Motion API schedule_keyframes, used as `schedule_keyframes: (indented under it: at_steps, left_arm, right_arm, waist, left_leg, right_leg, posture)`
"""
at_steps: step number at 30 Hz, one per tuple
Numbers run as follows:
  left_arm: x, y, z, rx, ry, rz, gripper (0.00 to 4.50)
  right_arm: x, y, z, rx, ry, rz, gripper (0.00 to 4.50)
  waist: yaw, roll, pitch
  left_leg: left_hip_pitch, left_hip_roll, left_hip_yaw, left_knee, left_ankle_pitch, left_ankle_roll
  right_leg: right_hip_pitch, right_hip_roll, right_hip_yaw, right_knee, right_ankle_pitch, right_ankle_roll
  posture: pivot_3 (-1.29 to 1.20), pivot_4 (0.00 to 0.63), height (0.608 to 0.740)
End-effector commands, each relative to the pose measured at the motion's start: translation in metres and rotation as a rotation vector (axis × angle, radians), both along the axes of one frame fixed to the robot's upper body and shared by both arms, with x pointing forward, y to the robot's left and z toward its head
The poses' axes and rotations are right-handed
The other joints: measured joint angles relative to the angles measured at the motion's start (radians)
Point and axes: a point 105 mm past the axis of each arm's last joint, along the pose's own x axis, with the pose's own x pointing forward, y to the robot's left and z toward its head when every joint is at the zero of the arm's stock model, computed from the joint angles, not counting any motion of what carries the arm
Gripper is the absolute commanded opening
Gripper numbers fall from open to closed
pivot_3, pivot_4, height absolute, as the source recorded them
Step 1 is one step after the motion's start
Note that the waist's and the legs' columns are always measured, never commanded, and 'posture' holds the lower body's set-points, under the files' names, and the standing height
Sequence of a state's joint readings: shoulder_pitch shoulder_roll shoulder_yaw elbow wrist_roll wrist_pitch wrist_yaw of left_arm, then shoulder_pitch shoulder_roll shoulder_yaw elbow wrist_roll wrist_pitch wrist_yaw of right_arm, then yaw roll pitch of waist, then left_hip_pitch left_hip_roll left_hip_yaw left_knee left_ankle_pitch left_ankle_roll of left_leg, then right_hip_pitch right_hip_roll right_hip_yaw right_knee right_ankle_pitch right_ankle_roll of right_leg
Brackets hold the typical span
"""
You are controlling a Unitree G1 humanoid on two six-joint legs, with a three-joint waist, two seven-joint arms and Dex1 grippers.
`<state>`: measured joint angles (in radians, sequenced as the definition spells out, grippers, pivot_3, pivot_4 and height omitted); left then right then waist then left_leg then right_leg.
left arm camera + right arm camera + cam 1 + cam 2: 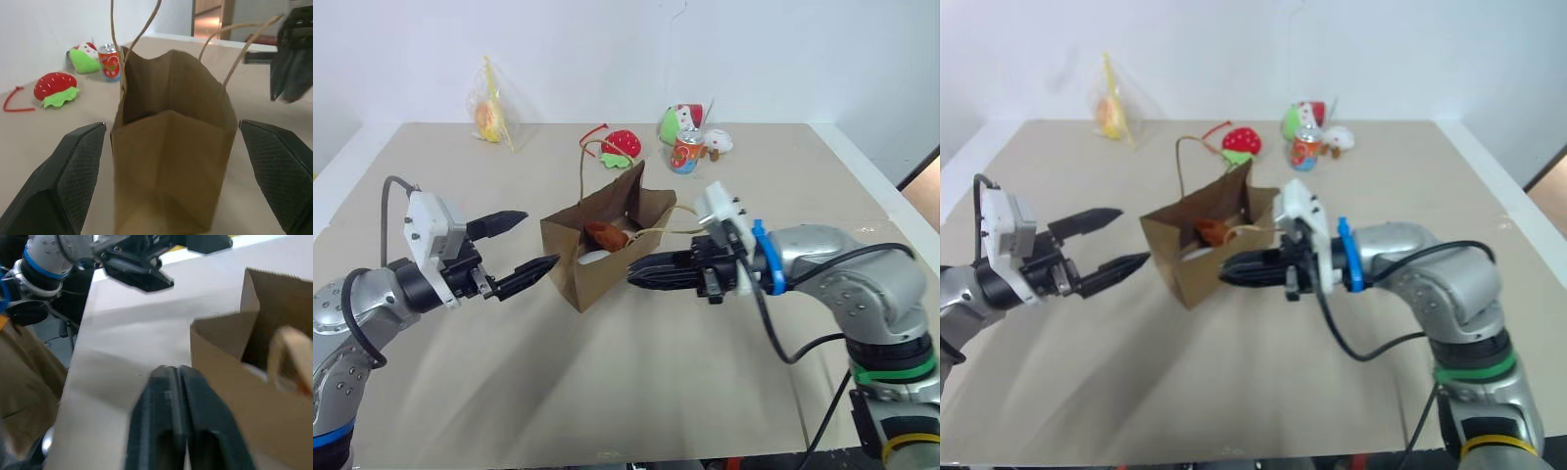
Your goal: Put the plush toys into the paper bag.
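Two plush toys (604, 235) bagged | paper bag (607, 259) light, floppy; take by handles | left gripper (522, 247) spread wide | right gripper (636, 278) pinched together, empty

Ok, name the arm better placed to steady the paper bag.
Left, probably. Its end effector is open with both fingers just short of the paper bag; the right end effector is shut beside it.

The bag (607, 257) is plain brown kraft with tan cord handles, and inside it show a reddish-brown monkey (605, 234) and a bit of white. On the beige table (636, 392) lie a red strawberry (622, 145) with green leaves and a red cord, a red-and-blue can (686, 152), and green-and-white toys (677, 121). A clear yellowish plastic bag (492, 113) holds something orange; both grippers' fingers (499, 224) are black.
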<state>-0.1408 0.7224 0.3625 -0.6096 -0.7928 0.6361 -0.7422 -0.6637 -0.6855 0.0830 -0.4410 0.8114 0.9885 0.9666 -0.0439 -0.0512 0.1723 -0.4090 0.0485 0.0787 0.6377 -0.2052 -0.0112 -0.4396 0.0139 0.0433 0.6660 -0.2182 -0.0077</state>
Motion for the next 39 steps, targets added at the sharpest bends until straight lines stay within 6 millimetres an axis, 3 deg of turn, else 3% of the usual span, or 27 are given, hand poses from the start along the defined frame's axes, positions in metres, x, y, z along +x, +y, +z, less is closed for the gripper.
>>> schedule_keyframes:
  at_steps: [1,9,15,22,28,30,39]
  left_arm:
    - [-0.009,-0.005,0.003,0.028,-0.061,-0.021,4.50]
    - [-0.009,-0.011,-0.006,0.067,-0.133,-0.011,4.50]
    - [-0.006,-0.012,-0.010,0.083,-0.167,0.000,4.50]
    - [-0.004,-0.003,-0.012,0.081,-0.174,0.035,4.50]
    - [-0.004,-0.002,-0.008,0.079,-0.195,0.044,4.50]
    - [-0.003,0.000,-0.007,0.084,-0.208,0.052,4.50]
    - [-0.002,0.003,-0.006,0.083,-0.220,0.077,4.50]
  right_arm:
    - [0.009,0.038,0.003,0.039,-0.143,-0.017,0.31]
    - [0.014,0.058,0.006,0.086,-0.181,-0.031,0.31]
    - [0.022,0.061,0.001,0.074,-0.192,-0.049,0.31]
    - [0.011,0.052,0.016,0.095,-0.197,0.008,0.31]
    - [-0.008,0.034,0.003,0.004,-0.139,0.083,0.31]
    - [-0.009,0.030,-0.012,-0.044,-0.113,0.085,0.31]
    - [0.022,0.051,-0.027,-0.027,-0.159,-0.016,0.31]
  waist:
    - [0.000,0.000,0.000]
    - [0.000,0.000,0.000]
    - [-0.001,0.000,0.000]
    - [-0.001,0.000,0.000]
    - [0.000,0.000,0.000]
    - [-0.001,0.000,0.000]
    - [-0.003,-0.001,0.000]
  left_leg:
    - [0.000,-0.001,0.000,0.000,0.000,0.000]
    - [0.000,0.000,0.000,-0.001,0.000,0.000]
    - [0.000,0.000,0.000,-0.001,0.000,0.000]
    - [0.000,0.000,0.000,-0.001,0.000,0.000]
    - [0.000,0.000,0.000,-0.001,-0.001,0.001]
    - [0.000,0.000,0.000,-0.001,-0.001,0.001]
    - [0.001,0.002,0.000,-0.001,-0.001,0.001]
  right_leg:
    - [0.000,-0.001,0.000,0.000,0.000,0.000]
    - [0.000,0.000,0.000,0.000,-0.001,-0.001]
    - [0.000,-0.001,0.000,0.000,-0.001,-0.001]
    - [0.000,0.000,0.000,0.000,-0.001,-0.001]
    - [0.000,-0.001,0.000,0.000,-0.001,-0.001]
    - [0.000,-0.001,0.000,0.000,-0.001,-0.002]
    - [-0.001,0.001,-0.001,0.000,0.000,-0.003]
  posture:
    - [0.00,0.150,0.740]
    - [0.00,0.150,0.740]
    - [0.00,0.150,0.740]
    - [0.00,0.150,0.740]
    - [0.00,0.150,0.740]
    - [0.00,0.150,0.740]
    - [0.00,0.150,0.740]
